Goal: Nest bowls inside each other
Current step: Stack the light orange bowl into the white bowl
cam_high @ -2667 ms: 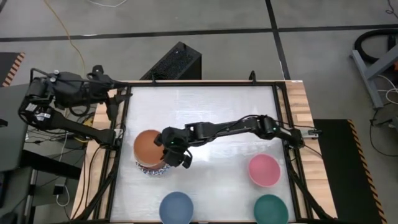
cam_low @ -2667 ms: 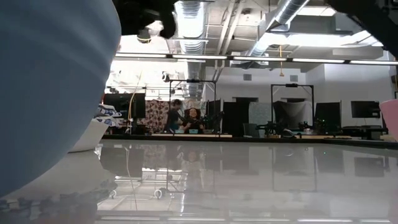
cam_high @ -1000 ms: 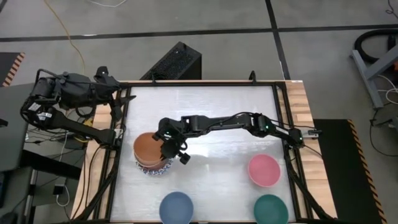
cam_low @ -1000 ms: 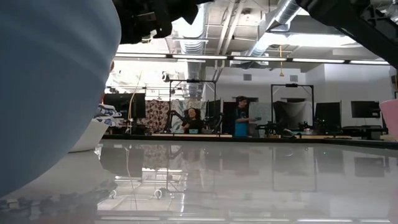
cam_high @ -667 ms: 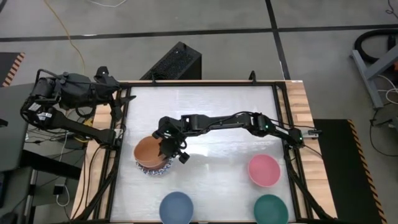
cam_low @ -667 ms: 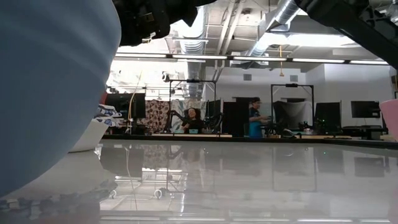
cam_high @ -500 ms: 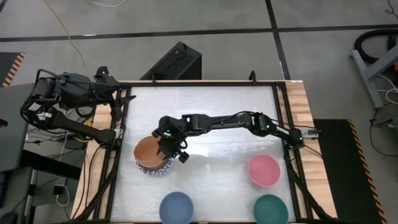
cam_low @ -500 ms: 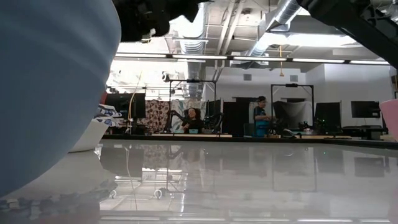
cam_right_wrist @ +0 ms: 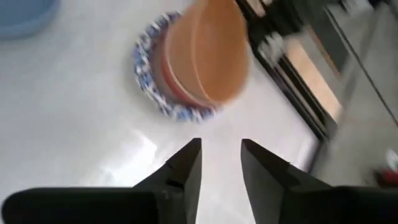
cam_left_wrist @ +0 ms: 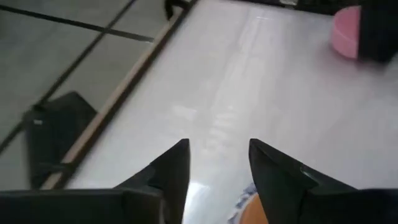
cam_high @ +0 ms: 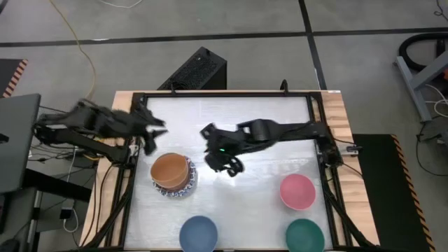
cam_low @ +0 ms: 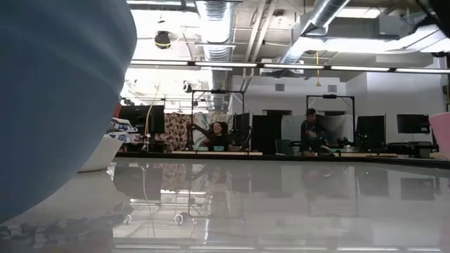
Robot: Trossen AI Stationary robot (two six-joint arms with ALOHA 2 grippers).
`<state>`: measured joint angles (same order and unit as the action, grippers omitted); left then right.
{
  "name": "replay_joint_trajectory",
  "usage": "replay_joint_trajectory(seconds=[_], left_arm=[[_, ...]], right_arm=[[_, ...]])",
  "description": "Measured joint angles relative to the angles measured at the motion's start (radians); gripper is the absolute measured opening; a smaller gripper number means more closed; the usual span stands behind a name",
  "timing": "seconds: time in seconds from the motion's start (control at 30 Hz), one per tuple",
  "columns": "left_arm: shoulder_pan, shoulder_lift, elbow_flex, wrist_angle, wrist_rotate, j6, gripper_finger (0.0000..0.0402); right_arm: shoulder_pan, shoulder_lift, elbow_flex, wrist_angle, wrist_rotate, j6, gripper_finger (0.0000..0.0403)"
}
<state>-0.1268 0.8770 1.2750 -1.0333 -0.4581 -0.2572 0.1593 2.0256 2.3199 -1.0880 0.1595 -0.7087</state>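
Note:
A stack of bowls (cam_high: 171,175) stands at the table's left, an orange bowl (cam_right_wrist: 208,53) on top and a white bowl with a blue-patterned rim (cam_right_wrist: 149,87) at the bottom. A pink bowl (cam_high: 297,191), a blue bowl (cam_high: 198,233) and a dark green bowl (cam_high: 304,236) stand singly toward the near edge. My right gripper (cam_high: 227,165) hangs open in the air to the right of the stack, with nothing between its fingers (cam_right_wrist: 186,165). My left gripper (cam_high: 149,138) is open above the table's left edge, just beyond the stack.
The black frame rail (cam_high: 140,161) runs along the table's left edge close to the stack. The blue bowl (cam_low: 56,91) fills the left of the low view, and people stand in the room far behind the table. Bare white tabletop (cam_high: 259,112) lies across the far half.
My right gripper has come off the right rim of the orange bowl, risen and drawn back toward the table's right; the orange bowl stays on the stack. My left gripper has swung in from beyond the table's far left corner, downward toward the stack.

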Motion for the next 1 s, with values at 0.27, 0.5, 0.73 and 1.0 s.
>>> replay_joint_trajectory(seconds=[0.27,0.5,0.73,1.0], left_arm=[[-0.222,-0.035,-0.407,0.392,-0.183,-0.180,0.0074],[-0.469,0.032,-0.528,0.559,-0.426,-0.338,0.0005],[-0.681,0.179,-0.528,0.626,-0.705,-0.500,0.0000],[-0.732,0.331,-0.527,0.703,-0.761,-0.543,0.0000]], right_arm=[[0.112,-0.170,0.000,-0.156,0.320,0.254,0.0084],[0.156,-0.194,0.000,-0.292,0.456,0.371,0.0048],[0.177,-0.193,-0.075,-0.380,0.509,0.525,0.0008],[0.212,-0.196,-0.228,-0.356,0.554,0.636,0.0022]])
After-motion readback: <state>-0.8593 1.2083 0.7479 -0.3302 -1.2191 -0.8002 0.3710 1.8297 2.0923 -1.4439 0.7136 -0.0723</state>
